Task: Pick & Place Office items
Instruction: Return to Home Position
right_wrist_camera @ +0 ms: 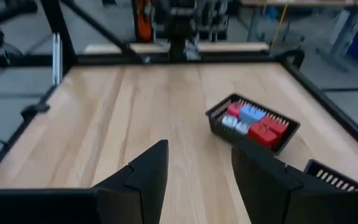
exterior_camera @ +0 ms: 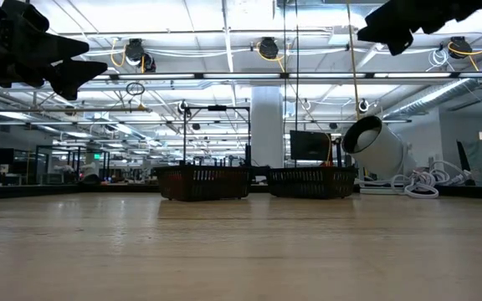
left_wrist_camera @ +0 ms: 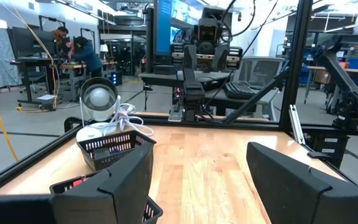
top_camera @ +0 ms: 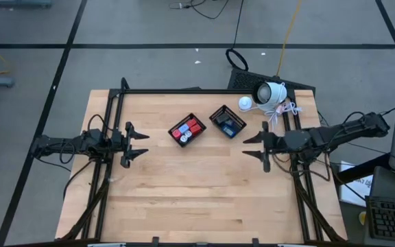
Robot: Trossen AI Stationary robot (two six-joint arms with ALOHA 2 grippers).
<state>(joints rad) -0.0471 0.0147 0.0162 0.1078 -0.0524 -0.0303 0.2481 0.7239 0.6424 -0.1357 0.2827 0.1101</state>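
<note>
Grippers: left gripper [top_camera: 141,144] sits at the left side of the table [top_camera: 197,192], fingers spread wide, nothing between them. Right gripper [top_camera: 247,145] mirrors it at the right side, fingers also parted and empty. In the low view both hang high above the tabletop. They point at each other across the middle, well apart.

Judgement: sorting looks done, since no loose piece shows on the bare wood, and what remains is parking the arms.

Risks from here:
- White cable [top_camera: 286,108] lies loose at the far right, just beside the right arm's frame. A swing of that arm toward the far side could snag it and drag the white camera [top_camera: 269,92].
- Both baskets are light mesh and stand between the two grippers. A low pass with open fingers could clip a rim and shove or tip a basket. At the present height this seems unlikely.
- Contents sit near rim level, so a knock might spill them.

Containers:
- Left basket [exterior_camera: 203,182], far centre of the table, turned at an angle. Holds the red blocks [right_wrist_camera: 267,130], a pale blue block [right_wrist_camera: 250,113] and white bits [right_wrist_camera: 230,123], packed side by side.
- Right basket [exterior_camera: 310,182], just beside it on the right and not touching it. Holds the dark blue-faced rectangles [top_camera: 228,123]. Count cannot be told from above.
</note>
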